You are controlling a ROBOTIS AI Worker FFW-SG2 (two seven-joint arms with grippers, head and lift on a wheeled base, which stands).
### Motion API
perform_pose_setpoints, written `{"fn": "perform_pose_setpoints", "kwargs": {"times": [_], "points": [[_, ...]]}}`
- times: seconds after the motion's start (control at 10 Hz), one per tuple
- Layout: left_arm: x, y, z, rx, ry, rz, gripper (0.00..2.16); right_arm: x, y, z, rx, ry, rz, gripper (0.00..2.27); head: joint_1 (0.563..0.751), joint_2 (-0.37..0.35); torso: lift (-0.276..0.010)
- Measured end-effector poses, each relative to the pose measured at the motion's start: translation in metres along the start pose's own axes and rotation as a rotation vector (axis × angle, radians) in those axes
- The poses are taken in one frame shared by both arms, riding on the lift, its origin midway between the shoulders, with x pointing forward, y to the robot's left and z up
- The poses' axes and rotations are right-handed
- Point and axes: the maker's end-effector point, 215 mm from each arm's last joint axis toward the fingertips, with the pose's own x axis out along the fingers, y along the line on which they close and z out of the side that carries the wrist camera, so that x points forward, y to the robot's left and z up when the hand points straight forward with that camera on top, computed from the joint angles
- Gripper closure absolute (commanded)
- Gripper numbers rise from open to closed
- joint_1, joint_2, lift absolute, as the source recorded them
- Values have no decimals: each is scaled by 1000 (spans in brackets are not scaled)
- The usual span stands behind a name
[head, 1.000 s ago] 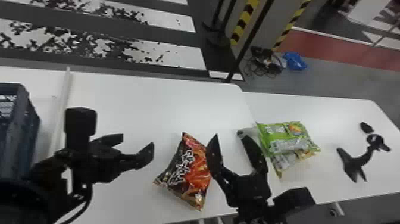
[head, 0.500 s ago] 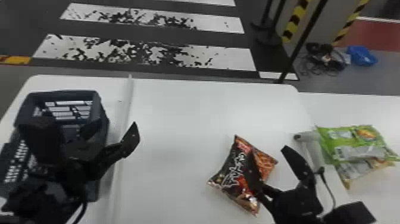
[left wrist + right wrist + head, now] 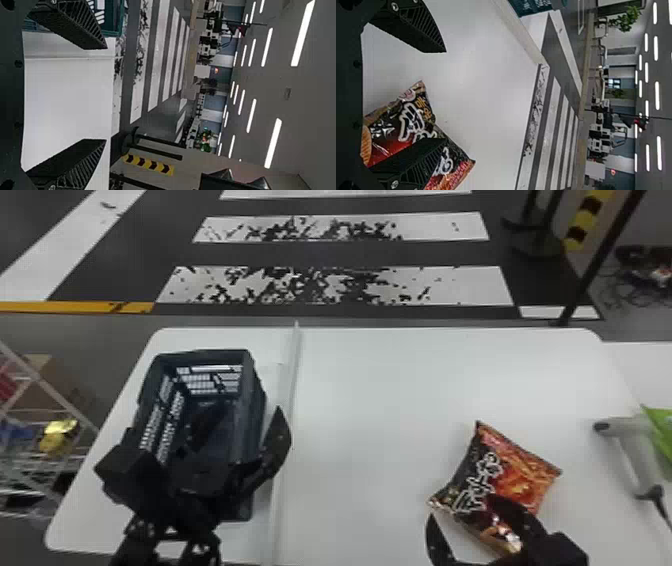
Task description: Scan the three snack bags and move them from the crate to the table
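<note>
Right tool [image 3: 461, 507], spread wide, has shifted from beside the snack bag [image 3: 522, 477] to above it. Gripping it for scanning seems next.

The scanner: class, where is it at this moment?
In the head view, the scanner lies toward the robot's right, between the red-and-black bag and the green bag at the view's right edge.

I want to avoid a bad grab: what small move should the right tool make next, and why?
Probably a slight shift to the robot's right before closing: the right tool is open, but one finger overlaps the black-and-orange snack bag while the other hangs off its left side.
</note>
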Motion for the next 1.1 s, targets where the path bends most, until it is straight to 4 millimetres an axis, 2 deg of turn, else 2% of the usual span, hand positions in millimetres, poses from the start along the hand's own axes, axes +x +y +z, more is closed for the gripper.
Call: {"fn": "perform_pose_setpoints", "kwargs": {"times": [0.2, 0.4, 0.6, 0.8, 1.0, 1.1], "points": [[-4, -6, 3, 60, -35, 26, 33, 2, 20, -21, -85, 90, 1, 113, 695, 170, -62], [-4, -29, 5, 100, -41, 6, 33, 13, 22, -33, -155, 126, -29, 113, 695, 150, -62], [3, -50, -2, 108, -12, -48, 33, 28, 15, -37, -301, 130, -112, 113, 695, 102, -62], [17, -67, -12, 100, 35, -109, 33, 32, 4, -46, -404, 175, -169, 113, 695, 51, -62], [22, -71, -15, 88, 56, -132, 33, 38, -14, -62, -506, 257, -225, 117, 695, 3, -62], [22, -71, -15, 80, 58, -137, 33, 44, -23, -67, -539, 288, -240, 279, 695, -12, -62]]}}
